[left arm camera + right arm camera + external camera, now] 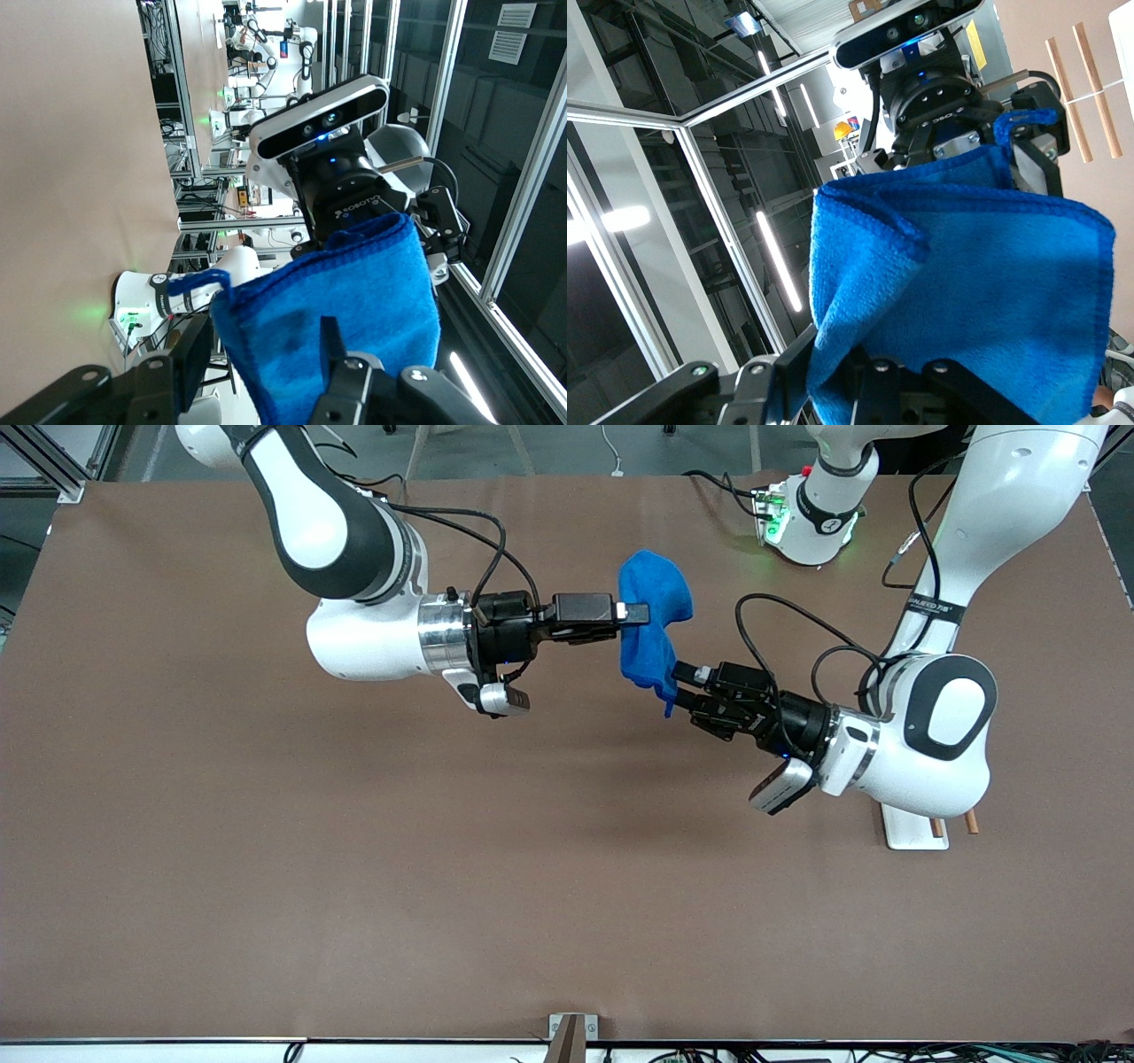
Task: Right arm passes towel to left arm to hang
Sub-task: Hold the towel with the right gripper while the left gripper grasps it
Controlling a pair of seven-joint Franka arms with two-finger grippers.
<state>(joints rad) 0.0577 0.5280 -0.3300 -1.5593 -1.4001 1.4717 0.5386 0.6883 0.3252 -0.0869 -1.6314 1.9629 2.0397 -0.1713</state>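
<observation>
Brown counter (pixel 354 868) spreads beneath both arms, bare between them; a white-based rack (pixel 917 828) with wooden rods stands under the left arm (pixel 939 717). Right hand (pixel 633 613), level above mid-counter, pinches the upper part of the blue towel (pixel 651 615), which hangs bunched in the air. Left hand (pixel 678 682), just beside and lower, has its fingers at the towel's lower hanging edge, one on each face; they are not yet pressed together.

High front camera; both wrist cameras closely share the towel (pixel 651 624).
</observation>
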